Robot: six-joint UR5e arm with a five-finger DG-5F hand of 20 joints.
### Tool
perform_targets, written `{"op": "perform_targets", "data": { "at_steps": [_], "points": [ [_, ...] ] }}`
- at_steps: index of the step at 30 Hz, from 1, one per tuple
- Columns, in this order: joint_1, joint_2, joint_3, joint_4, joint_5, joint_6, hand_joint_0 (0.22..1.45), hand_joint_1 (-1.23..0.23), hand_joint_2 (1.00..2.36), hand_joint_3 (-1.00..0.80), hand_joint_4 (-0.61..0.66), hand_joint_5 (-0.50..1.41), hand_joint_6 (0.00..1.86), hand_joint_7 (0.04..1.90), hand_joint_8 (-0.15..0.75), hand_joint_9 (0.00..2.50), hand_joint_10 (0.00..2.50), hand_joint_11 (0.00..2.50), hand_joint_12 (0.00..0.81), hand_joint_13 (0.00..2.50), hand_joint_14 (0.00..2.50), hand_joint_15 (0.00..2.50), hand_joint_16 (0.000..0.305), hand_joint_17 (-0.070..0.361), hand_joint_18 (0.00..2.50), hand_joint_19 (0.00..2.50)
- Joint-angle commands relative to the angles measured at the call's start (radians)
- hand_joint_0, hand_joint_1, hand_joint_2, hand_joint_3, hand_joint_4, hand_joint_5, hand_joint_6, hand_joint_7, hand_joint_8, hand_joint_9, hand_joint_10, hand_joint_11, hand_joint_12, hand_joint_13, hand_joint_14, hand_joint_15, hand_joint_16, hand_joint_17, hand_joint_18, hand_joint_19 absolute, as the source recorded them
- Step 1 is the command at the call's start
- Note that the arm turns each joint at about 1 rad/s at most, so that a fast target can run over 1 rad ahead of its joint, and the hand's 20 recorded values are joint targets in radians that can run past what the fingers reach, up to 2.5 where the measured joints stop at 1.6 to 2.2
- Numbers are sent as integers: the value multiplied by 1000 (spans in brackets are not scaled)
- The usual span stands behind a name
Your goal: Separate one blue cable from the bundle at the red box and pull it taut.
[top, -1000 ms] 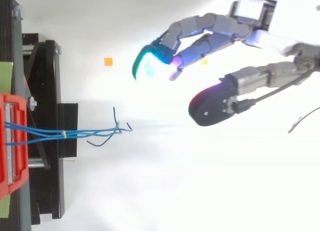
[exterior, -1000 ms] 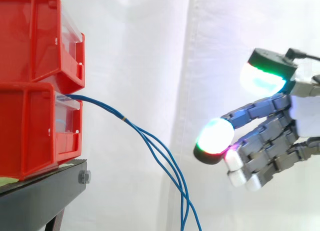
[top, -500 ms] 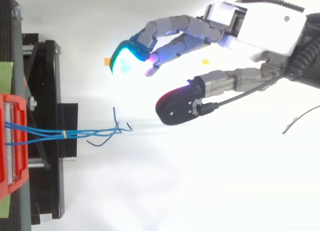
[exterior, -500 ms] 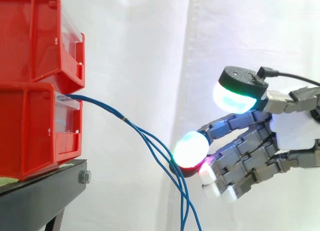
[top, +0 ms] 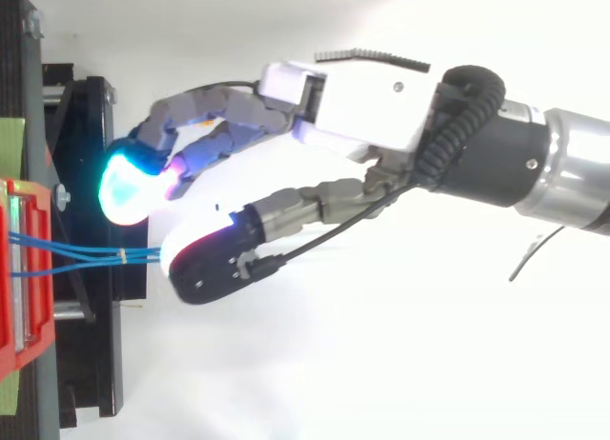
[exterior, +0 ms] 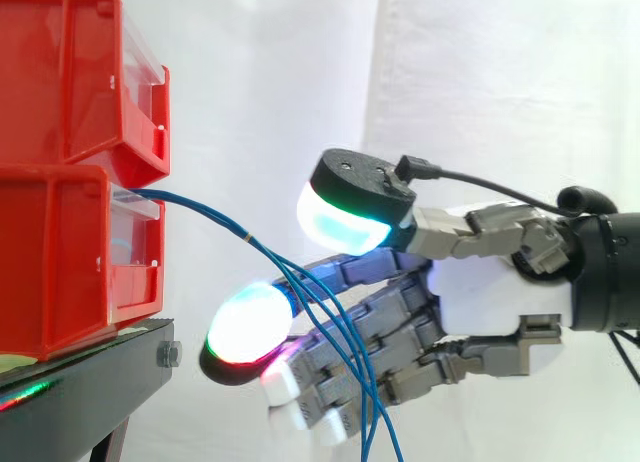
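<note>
Blue cables leave the clear front of the lower red bin as a bundle, held together by a small pale tie just beyond the bin. From there they fan apart, arc down to the right and run off the bottom edge of the side view. From above they lie as near-parallel lines from the bin's front to the tie, then pass under the thumb.

The hand reaches in level from the right, fingertips toward the bins. Its fingers are spread and only gently bent, and the thumb is held well apart above them, so it is unclenched and grips nothing. In the side view the cables cross in front of the fingers, below the thumb's green-white pad. Whether any strand touches a finger cannot be told. The leading fingertips glow white and cyan with a red rim. They are near the front edge of the black stand, with a gap showing between them.

The upper red bin sits stacked on the lower one, both flush to the left. Between the bin fronts and the palm is a band of free space backed by the white curtain, and more lies open above the thumb.
</note>
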Motion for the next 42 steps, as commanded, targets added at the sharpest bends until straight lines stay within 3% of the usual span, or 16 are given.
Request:
{"op": "perform_targets", "data": {
  "at_steps": [1, 7, 11, 12, 16, 28, 36, 42],
  "points": [
    [1, -49, 39, 7, -13, 14, 527, -649, 1000, -500, 191, -217, 503, 1045, 279, 589, 17, 552, 367, 582, 18, 437, 49, 109, 416, 582],
    [9, -49, 39, 50, -29, 34, 524, -696, 1000, -500, 194, -210, 502, 1119, 282, 602, 17, 584, 370, 602, 17, 458, 49, 111, 425, 589],
    [7, -49, 32, 50, -61, 103, 526, -697, 1000, -500, 184, -204, 501, 1157, 283, 617, 15, 613, 368, 611, 18, 477, 49, 111, 434, 599],
    [7, -49, 23, 55, -75, 147, 528, -693, 1000, -500, 183, -202, 501, 1164, 283, 628, 18, 631, 371, 619, 19, 479, 49, 111, 436, 607],
    [6, -49, 14, 55, -84, 183, 531, -665, 1000, -500, 177, -194, 501, 1181, 284, 662, 18, 642, 372, 632, 20, 489, 49, 110, 442, 615],
    [-7, -49, 14, 93, -150, 201, 577, -533, 1002, -469, 140, -180, 539, 1202, 284, 750, 19, 706, 361, 671, 19, 514, 47, 106, 460, 631],
    [-14, -49, 14, 101, -177, 213, 602, -566, 1009, -373, 133, -184, 575, 1169, 282, 776, 20, 718, 359, 691, 23, 534, 47, 105, 480, 650],
    [-20, -49, 15, 108, -185, 213, 596, -577, 1007, -404, 138, -185, 583, 1155, 287, 781, 20, 731, 358, 701, 22, 542, 47, 106, 489, 657]
  ]
}}
